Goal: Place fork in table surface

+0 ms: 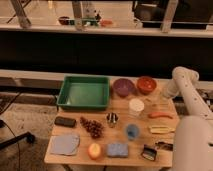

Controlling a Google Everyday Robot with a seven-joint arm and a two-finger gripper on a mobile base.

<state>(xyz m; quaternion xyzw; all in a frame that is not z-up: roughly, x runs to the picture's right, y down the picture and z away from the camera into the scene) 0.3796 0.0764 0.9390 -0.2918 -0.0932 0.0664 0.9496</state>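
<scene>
The robot's white arm reaches down to the right rear part of the light brown wooden table surface [75, 134], and its gripper [156, 100] hangs low there. Whether it is spread or pressed together cannot be told. The fork [150, 103] shows only as a thin dark sliver right at the gripper's tip, just over the wood; I cannot tell whether it is held or lying free.

Just behind the gripper sits the round orange-red bowl [146, 84], with the purple bowl [123, 86] beside that. The white cylindrical cup [136, 106] stands just to the left of the gripper, and the green plastic bin [84, 92] lies well beyond it on the same side. In front of the gripper lies the orange carrot [161, 115], then the flat yellowish bar [161, 129], then the black-handled tool [165, 145] nearest the front edge.
</scene>
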